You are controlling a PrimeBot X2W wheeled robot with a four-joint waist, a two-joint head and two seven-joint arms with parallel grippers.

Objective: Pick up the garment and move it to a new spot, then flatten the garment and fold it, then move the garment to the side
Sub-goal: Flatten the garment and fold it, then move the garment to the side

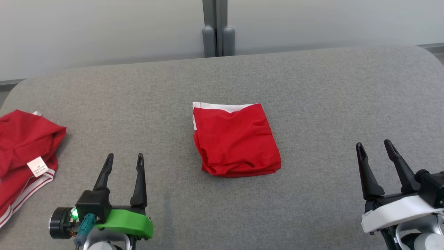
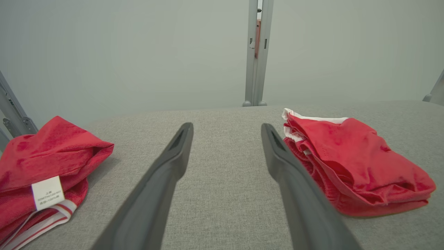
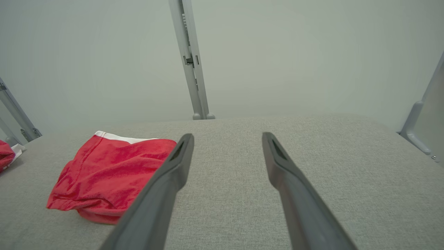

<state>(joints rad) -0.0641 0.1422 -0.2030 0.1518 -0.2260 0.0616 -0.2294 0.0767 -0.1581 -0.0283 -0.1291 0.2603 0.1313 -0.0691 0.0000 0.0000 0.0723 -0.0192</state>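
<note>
A red garment (image 1: 236,140) with a white band along its far edge lies folded into a rough square in the middle of the grey padded table (image 1: 329,86). My left gripper (image 1: 125,156) hovers open near the front edge, to the garment's left and apart from it. Over at the front right, my right gripper (image 1: 373,143) is open too, well clear of the cloth. The left wrist view has the garment (image 2: 353,163) just right of the open left gripper (image 2: 227,128). From the right wrist, the garment (image 3: 114,170) lies left of the open right gripper (image 3: 227,136).
A second red garment (image 1: 24,152) with white stripes and a white label lies crumpled at the table's left edge, also in the left wrist view (image 2: 45,156). Grey posts (image 1: 218,34) stand behind the table's far edge against a pale wall.
</note>
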